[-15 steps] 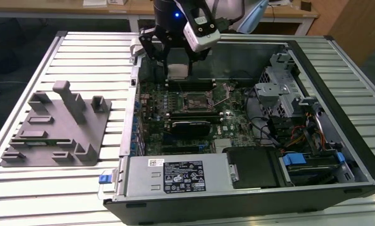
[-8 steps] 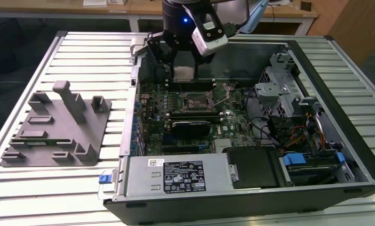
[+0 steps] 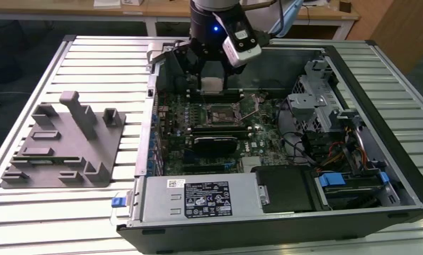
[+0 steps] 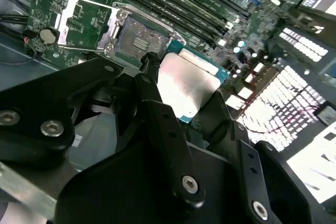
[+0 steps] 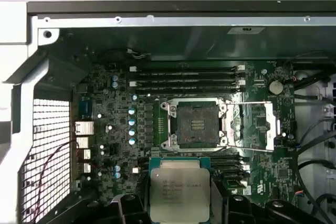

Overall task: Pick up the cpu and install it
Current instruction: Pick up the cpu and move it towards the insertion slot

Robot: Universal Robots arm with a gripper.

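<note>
My gripper (image 3: 212, 85) is shut on the cpu (image 3: 212, 84), a flat square chip with a silvery top and a thin green rim. The cpu (image 5: 179, 188) hangs in the air above the motherboard inside the open computer case. In the second wrist view the cpu (image 4: 188, 82) sits between my black fingers (image 4: 152, 90). The empty socket (image 5: 197, 124) lies on the board with its metal load plate (image 5: 252, 126) swung open beside it. In the exterior view the socket (image 3: 223, 112) is a little nearer than the held chip.
The open case (image 3: 367, 69) lies on a slatted metal table (image 3: 91, 58). A grey plastic fixture tray (image 3: 62, 143) stands at the exterior view's left. Memory slots (image 5: 184, 80), a black heatsink block (image 3: 213, 144), the power supply (image 3: 197, 197), drive bays and cables (image 3: 325, 133) surround the socket.
</note>
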